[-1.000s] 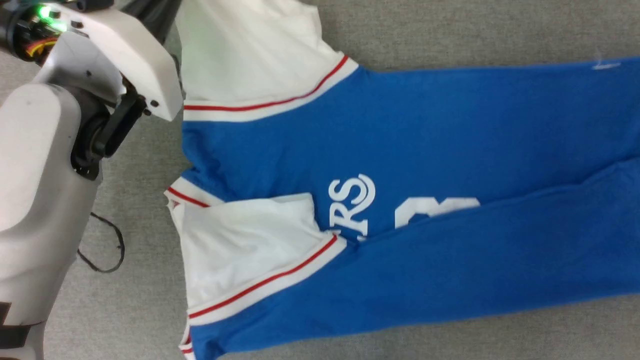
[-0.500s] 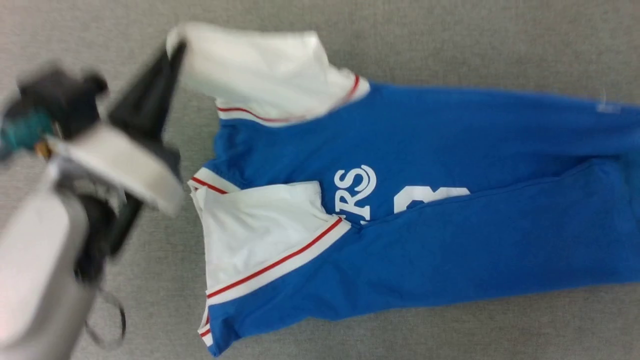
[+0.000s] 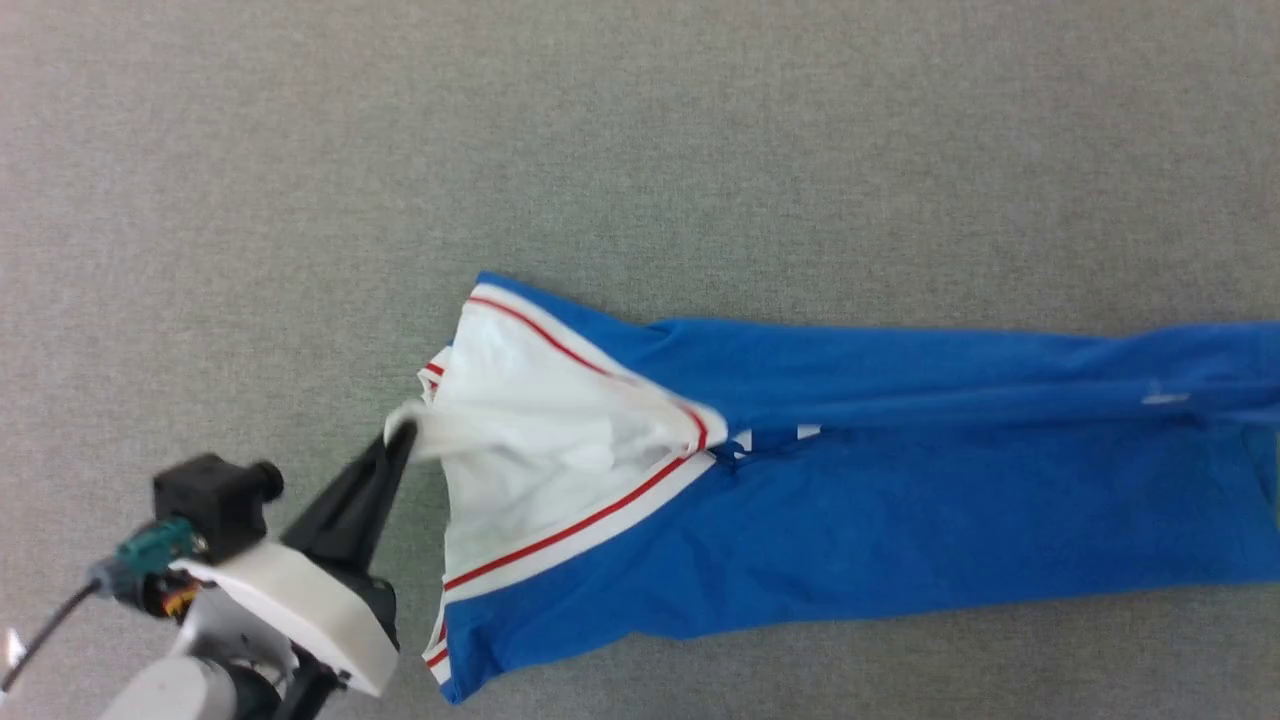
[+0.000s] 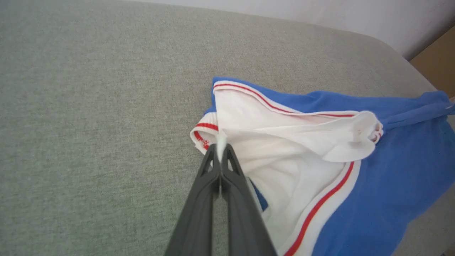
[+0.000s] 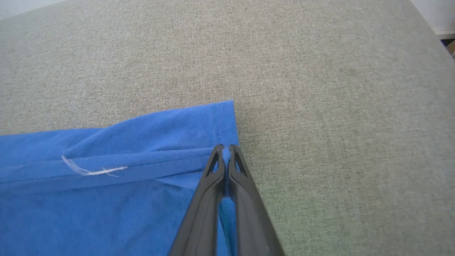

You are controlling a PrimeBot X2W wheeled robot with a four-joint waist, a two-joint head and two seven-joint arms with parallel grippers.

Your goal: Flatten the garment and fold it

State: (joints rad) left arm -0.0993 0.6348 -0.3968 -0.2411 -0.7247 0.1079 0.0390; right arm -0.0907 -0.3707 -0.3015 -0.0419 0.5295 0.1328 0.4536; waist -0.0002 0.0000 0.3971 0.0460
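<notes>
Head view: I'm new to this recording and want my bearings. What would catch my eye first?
A bright blue shirt with white, red-striped sleeves lies stretched out across the plain grey surface, running from the middle to the right edge. At lower left, the left tool is shut on a white sleeve tip; in the right wrist view, the right tool is shut on the blue hem corner.
</notes>
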